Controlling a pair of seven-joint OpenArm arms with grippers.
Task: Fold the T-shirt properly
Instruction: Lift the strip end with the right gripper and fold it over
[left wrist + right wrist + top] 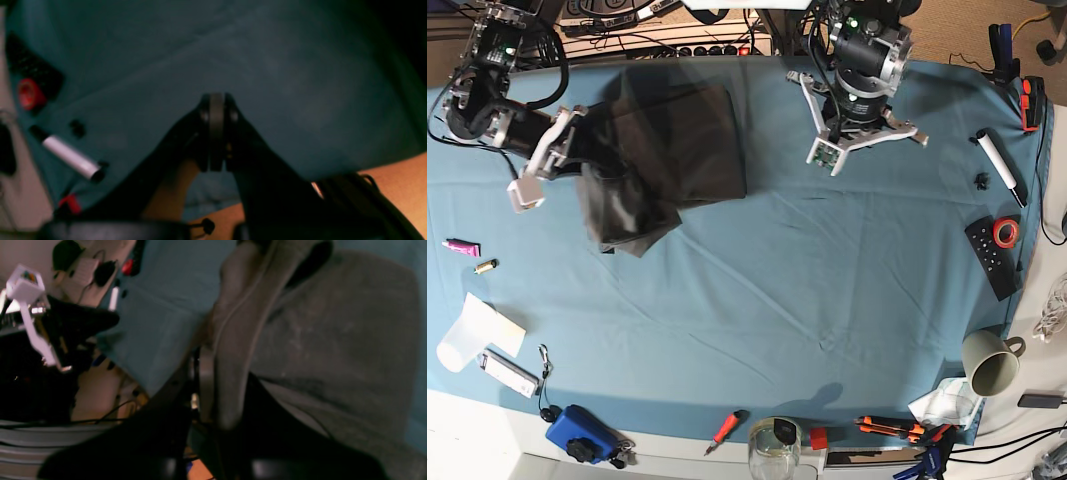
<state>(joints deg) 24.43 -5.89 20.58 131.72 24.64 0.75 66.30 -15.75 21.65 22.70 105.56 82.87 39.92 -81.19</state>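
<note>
The dark charcoal T-shirt [682,140] lies partly folded at the back left of the teal cloth [827,270], with a bunched flap [622,215] hanging toward the front. My right gripper [213,373] is shut on a folded edge of the T-shirt [333,340], and the grey fabric runs up between its fingers. In the base view this gripper [592,140] sits at the shirt's left edge. My left gripper [217,100] is shut on nothing and hovers over bare teal cloth [300,83] near the back edge, right of the shirt.
A white marker [1000,165], a black remote [992,258] with a red tape roll [1006,232] and a mug [992,362] sit along the right side. A screwdriver [724,430], a glass jar [774,445] and pliers [892,427] line the front edge. Paper [477,325] lies front left.
</note>
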